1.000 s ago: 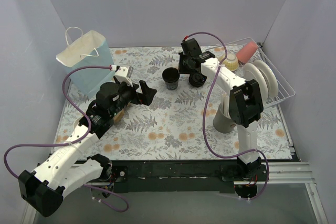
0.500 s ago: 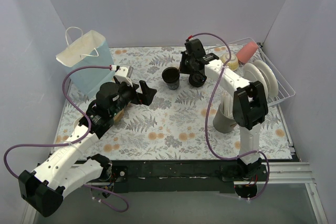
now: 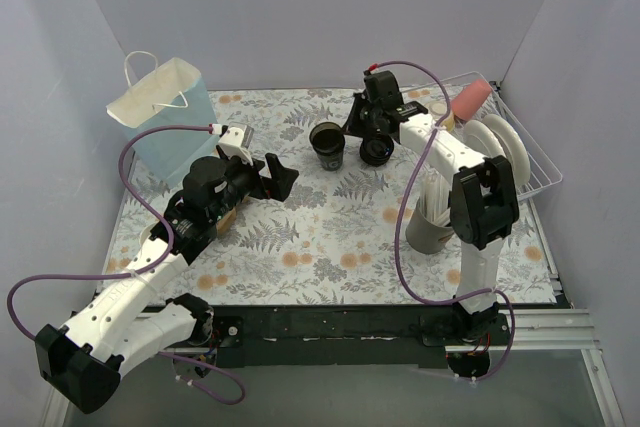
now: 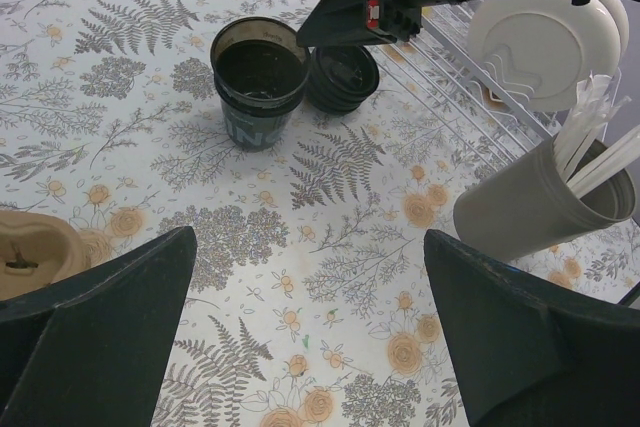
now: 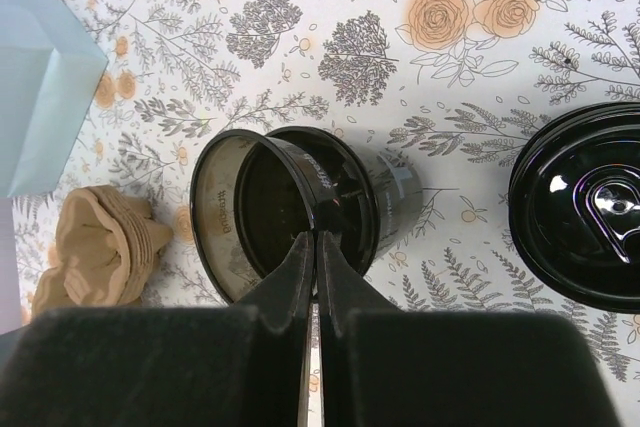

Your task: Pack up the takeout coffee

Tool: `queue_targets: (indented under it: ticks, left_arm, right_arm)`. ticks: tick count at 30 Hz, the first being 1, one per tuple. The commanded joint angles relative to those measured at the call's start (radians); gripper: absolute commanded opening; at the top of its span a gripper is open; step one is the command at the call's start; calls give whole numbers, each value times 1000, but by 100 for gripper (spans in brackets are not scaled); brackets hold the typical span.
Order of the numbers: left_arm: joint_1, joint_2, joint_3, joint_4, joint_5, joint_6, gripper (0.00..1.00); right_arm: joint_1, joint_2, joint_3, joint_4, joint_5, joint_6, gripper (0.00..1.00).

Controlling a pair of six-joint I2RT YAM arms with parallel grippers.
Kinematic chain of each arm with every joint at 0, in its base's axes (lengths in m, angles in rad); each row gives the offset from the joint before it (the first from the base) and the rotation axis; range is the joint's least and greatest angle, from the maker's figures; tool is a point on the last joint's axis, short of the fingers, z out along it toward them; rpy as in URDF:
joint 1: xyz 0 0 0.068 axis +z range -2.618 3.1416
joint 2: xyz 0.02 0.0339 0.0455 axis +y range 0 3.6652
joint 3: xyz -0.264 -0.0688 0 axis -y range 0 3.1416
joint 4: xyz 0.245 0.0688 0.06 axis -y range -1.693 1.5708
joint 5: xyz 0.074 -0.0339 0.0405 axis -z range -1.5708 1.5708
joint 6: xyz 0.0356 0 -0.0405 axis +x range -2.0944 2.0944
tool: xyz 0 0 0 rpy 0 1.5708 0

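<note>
Far edge: right gripper (image 5: 317, 239) clenched atop open coffee cup (image 5: 268, 199) rim, pinch unclear; lid (image 5: 585, 217) just rightward; left gripper (image 4: 310, 237) splayed, farther off.

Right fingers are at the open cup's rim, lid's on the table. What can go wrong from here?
1. The right gripper looks shut on just one side of the rim of the cup, so a lift could tilt it or let it slip.
2. The lid lies right beside the cup, under that gripper, and may get knocked.
3. The open left gripper sits near the path to the bag, so a carry across risks a clash.
</note>
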Motion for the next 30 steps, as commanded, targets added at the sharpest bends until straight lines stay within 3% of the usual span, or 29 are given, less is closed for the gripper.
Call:
queue_targets:
  ticks: [1, 17, 21, 30]
  left_arm:
    - [-3, 3, 15, 8, -16, 13, 98]
    - [-3, -26, 8, 8, -149, 12, 98]
    - [-3, -44, 1, 7, -203, 14, 98]
    - [-3, -52, -2, 5, -240, 9, 98]
  right_arm:
    - [-11, -78, 15, 48, -42, 18, 1]
    - [-13, -210, 4, 20, -125, 16, 1]
    - [-13, -302, -80, 49, -183, 23, 1]
    - [24, -562, -522, 215, -323, 85, 1]
